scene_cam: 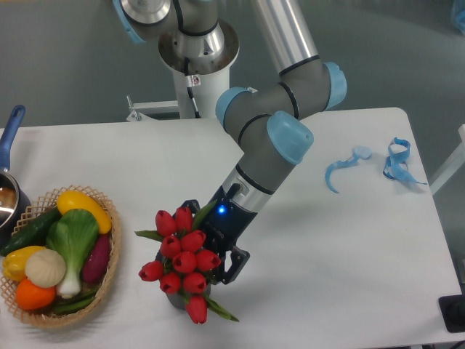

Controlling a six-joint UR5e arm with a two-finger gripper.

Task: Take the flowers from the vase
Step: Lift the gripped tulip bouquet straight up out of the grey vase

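Observation:
The flowers (183, 263), a bunch of red tulips with green leaves, stand in the vase (173, 299). Only a sliver of the dark grey vase shows under the blossoms, near the table's front edge. My gripper (212, 251) reaches down from the upper right and sits right against the bunch on its right side. One dark finger (235, 266) shows to the right of the blossoms, and another dark part of the gripper (191, 209) shows above them. The fingertips are hidden behind the blossoms, so I cannot see whether they press on the stems.
A wicker basket (109, 269) of colourful vegetables stands at the front left. A pot with a blue handle (10, 131) is at the left edge. Blue ribbon pieces (396, 161) lie at the back right. The arm's base (197, 47) is behind the table.

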